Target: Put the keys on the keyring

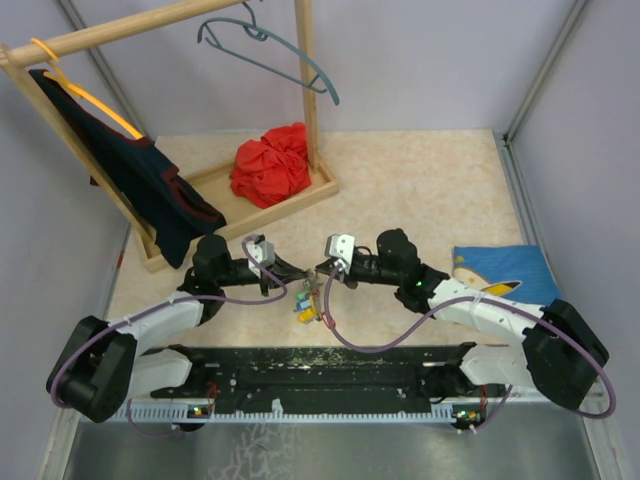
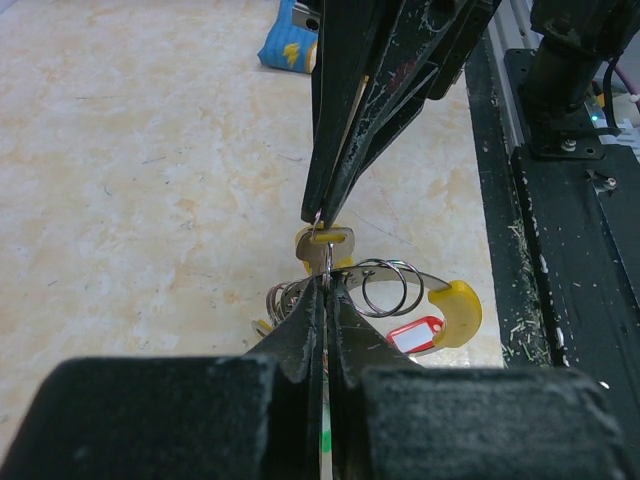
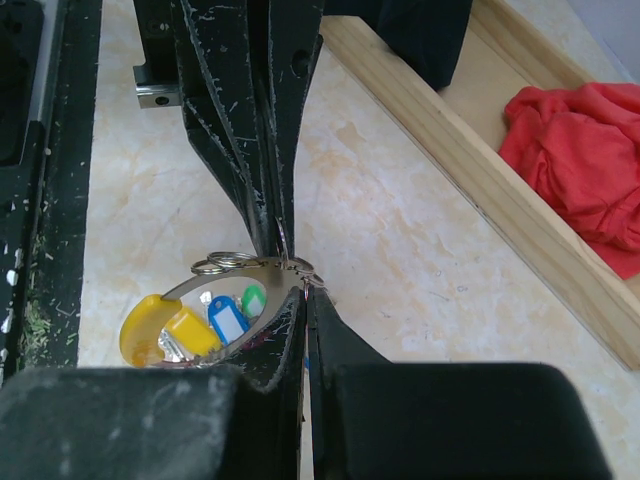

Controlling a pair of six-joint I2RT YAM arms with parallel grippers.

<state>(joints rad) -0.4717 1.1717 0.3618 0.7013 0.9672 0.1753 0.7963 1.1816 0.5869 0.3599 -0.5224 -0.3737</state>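
Midway along the near edge of the surface (image 1: 420,190), the left claw (image 2: 326,295) is pinching the keyring (image 2: 455,310) tightly; the right claw (image 3: 302,300) is seemingly gripping the loop of a yellow key (image 2: 325,241). Threading is proceeding; the next move is calling for working that loop along the wire.

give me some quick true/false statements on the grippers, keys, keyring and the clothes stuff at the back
1. The left gripper and right gripper meet tip to tip above the keys. True.
2. The red cloth lies beside the keys. False: it sits far off, in the wooden rack base.
3. The left gripper is wide open. False: its fingers are nearly pressed together.
4. The keyring has a yellow section. True.
5. The grey hanger hangs from the wooden rail. True.
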